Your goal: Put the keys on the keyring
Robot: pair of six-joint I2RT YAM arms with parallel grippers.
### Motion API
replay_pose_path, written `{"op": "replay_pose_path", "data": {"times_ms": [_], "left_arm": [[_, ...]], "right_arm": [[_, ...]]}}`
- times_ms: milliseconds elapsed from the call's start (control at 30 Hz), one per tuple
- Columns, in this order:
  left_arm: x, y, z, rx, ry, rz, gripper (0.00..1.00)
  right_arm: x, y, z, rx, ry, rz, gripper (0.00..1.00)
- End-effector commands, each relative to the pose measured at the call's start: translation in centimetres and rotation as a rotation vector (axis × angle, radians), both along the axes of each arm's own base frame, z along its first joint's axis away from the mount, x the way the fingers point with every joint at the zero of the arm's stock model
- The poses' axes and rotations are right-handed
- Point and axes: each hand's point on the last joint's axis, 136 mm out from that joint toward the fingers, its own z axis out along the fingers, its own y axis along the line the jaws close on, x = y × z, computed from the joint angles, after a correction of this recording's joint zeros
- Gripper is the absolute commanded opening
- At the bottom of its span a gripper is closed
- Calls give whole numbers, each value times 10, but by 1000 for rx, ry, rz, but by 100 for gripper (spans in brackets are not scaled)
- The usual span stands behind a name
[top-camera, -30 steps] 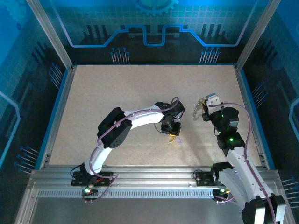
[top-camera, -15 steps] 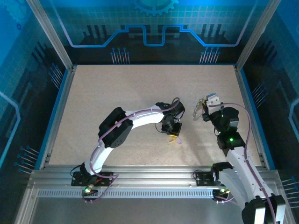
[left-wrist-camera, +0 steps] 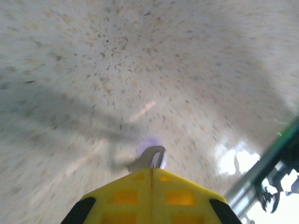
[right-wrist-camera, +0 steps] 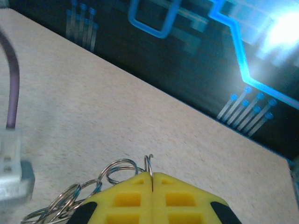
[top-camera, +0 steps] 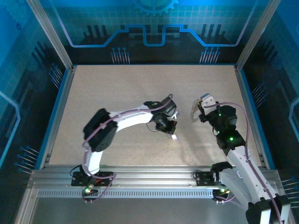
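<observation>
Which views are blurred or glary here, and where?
Left wrist: table smeared by motion blur, the key at the left claw soft, white glare lower right. Right wrist: keyring fairly sharp, blue light blown out top right. Top external: left arm smeared by motion blur, white glare at its fingertips, the rest fairly sharp, table evenly lit.

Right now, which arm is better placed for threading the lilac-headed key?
Probably left: the left tool pinches the small lilac-headed metal key, while the right tool grips the thin grey wire keyring.

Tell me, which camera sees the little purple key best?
The left wrist view: the lilac key pokes out, close up, from the shut yellow jaws. From the top view it is only a tiny pale speck.
</observation>
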Motion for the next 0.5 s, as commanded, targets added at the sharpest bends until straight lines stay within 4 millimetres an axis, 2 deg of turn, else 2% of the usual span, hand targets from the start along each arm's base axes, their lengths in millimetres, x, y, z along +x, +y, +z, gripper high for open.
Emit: {"op": "replay_pose_path", "data": {"times_ms": [0, 100, 300, 367, 467], "left_arm": [[14, 13, 79, -189, -266, -69, 0], [19, 49, 112, -213, -375, -25, 0], [-10, 86, 182, -294, -706, -165, 0], [-20, 95, 198, -314, -805, -221, 0], [-38, 103, 205, -308, -899, -337, 0]], "right_arm": [[-9, 21, 21, -64, -70, 97, 0], [-18, 40, 21, -158, -82, 167, 0], [-43, 87, 35, -235, -195, 410, 0], [-60, 106, 37, -246, -250, 545, 0], [-85, 125, 36, -250, -302, 721, 0]]}}
